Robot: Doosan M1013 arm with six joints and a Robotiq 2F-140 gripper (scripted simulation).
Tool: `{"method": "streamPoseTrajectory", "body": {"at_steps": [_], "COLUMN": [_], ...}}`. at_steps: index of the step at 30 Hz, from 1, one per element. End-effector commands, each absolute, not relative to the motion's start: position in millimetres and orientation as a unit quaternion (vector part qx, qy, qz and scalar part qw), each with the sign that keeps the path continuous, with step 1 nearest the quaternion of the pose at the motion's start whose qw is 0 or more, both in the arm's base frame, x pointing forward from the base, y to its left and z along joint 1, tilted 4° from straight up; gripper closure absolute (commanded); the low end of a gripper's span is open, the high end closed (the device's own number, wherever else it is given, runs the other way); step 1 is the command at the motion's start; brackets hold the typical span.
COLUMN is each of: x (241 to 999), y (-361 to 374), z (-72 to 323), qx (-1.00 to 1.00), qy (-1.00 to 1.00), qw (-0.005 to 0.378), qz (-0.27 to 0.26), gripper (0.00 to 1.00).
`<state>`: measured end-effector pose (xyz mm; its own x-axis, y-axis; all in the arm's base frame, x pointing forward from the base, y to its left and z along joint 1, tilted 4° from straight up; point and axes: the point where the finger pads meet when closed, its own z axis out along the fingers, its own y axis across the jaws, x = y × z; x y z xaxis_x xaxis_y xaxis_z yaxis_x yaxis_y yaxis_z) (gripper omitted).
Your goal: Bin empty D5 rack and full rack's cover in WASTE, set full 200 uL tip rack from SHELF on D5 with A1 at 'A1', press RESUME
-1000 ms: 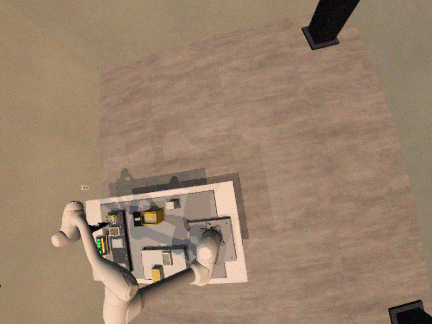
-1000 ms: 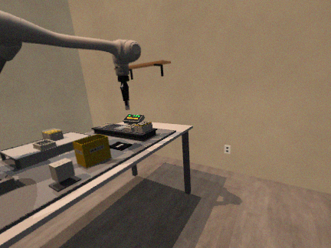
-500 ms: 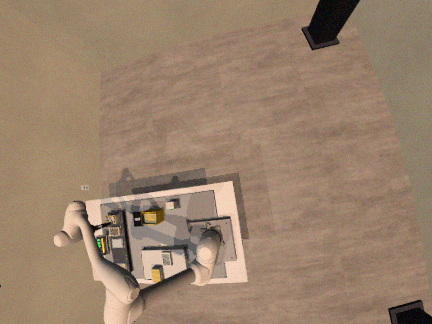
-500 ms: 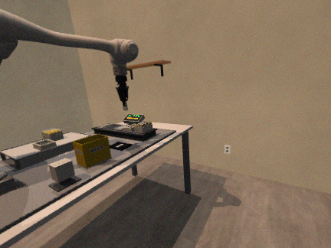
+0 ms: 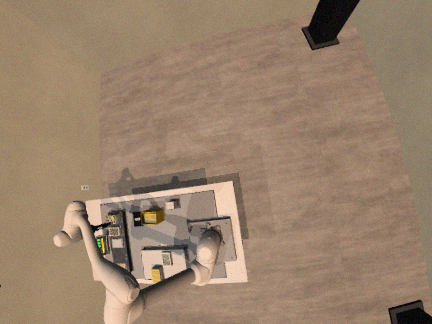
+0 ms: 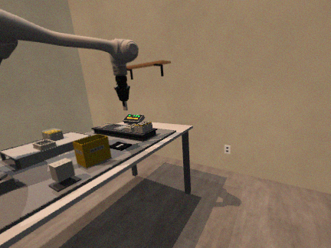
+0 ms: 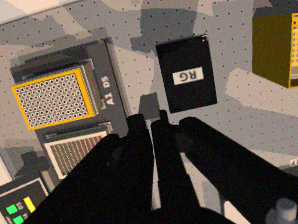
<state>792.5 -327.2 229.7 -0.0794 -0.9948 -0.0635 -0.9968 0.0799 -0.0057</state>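
Observation:
My gripper [image 7: 151,107] is shut and holds nothing. In the exterior view it [image 6: 123,101] hangs high above the dark deck [image 6: 124,130]. In the wrist view the orange-rimmed tip rack [image 7: 54,98] sits uncovered at D5, to the left of my fingertips, its grid of holes showing. The black RG nest [image 7: 187,74] lies just beyond my fingertips. The yellow WASTE bin [image 7: 275,47] [image 6: 92,150] is at the right edge and stands upright. Two racks [image 6: 52,134] [image 6: 44,144] sit on the SHELF at the left.
A ribbed reservoir [image 7: 77,146] sits at D4 beside the rack. The panel with green and yellow lights [image 7: 20,202] is behind the deck [image 6: 134,118]. A white box on a dark base [image 6: 61,170] stands near the table's front edge.

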Motion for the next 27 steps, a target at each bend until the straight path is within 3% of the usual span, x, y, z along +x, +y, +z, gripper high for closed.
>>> {"method": "streamPoseTrajectory", "body": {"at_steps": [1,27], "x": [793.3,699.3], "y": [-317.3,-301.6], "z": [230.6,230.6], "qx": [-0.670,-0.798], "qy": [0.742,0.602], "qw": [0.025,0.028], "qz": [0.020,0.015], "gripper": [1.00,1.00]}}
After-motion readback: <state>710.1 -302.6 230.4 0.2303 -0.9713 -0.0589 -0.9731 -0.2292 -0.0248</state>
